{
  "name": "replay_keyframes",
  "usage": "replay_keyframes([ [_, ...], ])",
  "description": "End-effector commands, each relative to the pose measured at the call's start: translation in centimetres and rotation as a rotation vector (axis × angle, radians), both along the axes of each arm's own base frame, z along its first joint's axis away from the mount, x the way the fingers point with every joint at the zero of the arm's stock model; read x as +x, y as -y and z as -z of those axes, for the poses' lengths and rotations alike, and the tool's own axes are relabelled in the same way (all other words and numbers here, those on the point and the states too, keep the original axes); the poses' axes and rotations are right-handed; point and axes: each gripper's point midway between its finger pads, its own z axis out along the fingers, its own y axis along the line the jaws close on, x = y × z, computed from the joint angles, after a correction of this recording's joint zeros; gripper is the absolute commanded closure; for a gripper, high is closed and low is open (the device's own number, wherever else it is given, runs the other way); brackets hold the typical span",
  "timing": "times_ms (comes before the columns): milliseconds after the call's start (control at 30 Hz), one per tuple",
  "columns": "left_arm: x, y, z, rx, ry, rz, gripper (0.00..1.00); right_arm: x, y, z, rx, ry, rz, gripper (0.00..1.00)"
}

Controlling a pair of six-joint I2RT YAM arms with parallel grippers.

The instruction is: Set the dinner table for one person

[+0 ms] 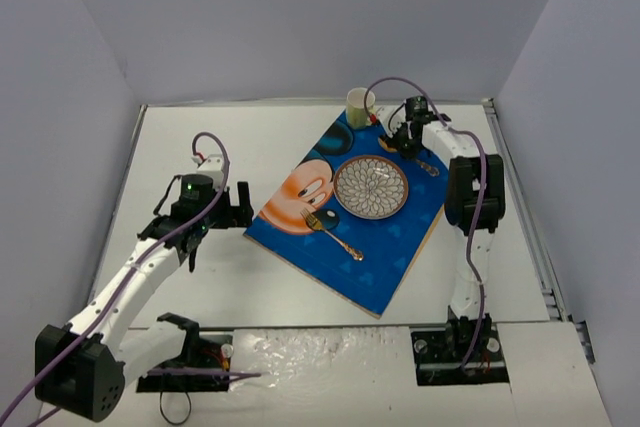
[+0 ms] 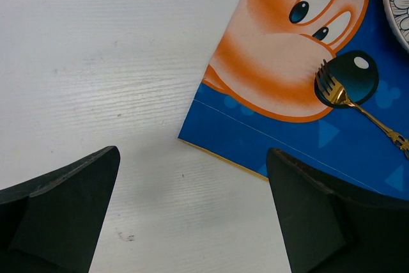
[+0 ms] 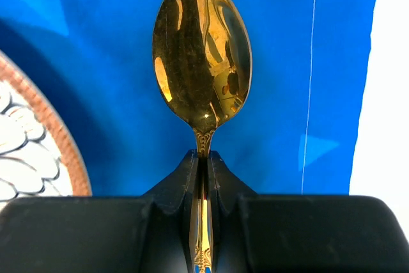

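Spoon step: the right end effector [image 3: 203, 161], pinching the gold spoon [image 3: 203, 55], should probably lower it just right of the plate [image 1: 371, 187], then release.

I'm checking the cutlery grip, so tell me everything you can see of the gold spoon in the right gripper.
The spoon is shiny, gold-coloured metal with an oval, mirror-like bowl and an embossed neck. The right gripper is shut on its slim handle, the bowl sticking out beyond it. It sits over the blue placemat, just right of the patterned plate; whether it touches the mat is unclear.
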Motion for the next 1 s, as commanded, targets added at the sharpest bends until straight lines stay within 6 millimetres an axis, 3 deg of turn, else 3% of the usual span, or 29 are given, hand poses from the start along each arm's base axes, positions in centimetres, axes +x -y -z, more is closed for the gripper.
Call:
replay_keyframes([
  [0,1.5,0.1,-1.8,-0.011,0.064,-0.003,0.04,2.4,0.1,-2.8,-0.005,0.092,-0.028,1.00],
  [600,1.6,0.2,-0.9,-0.003,0.037,-0.003,0.04,4.7,0.2,-2.1,-0.021,0.117,-0.042,0.99],
  [800,1.6,0.2,-0.8,-0.002,0.032,-0.003,0.04,5.0,0.2,-1.2,-0.016,0.105,-0.031,0.95],
  [967,1.6,0.2,-0.6,-0.002,0.026,-0.002,0.04,5.0,0.6,-0.7,-0.025,0.100,-0.024,0.84],
])
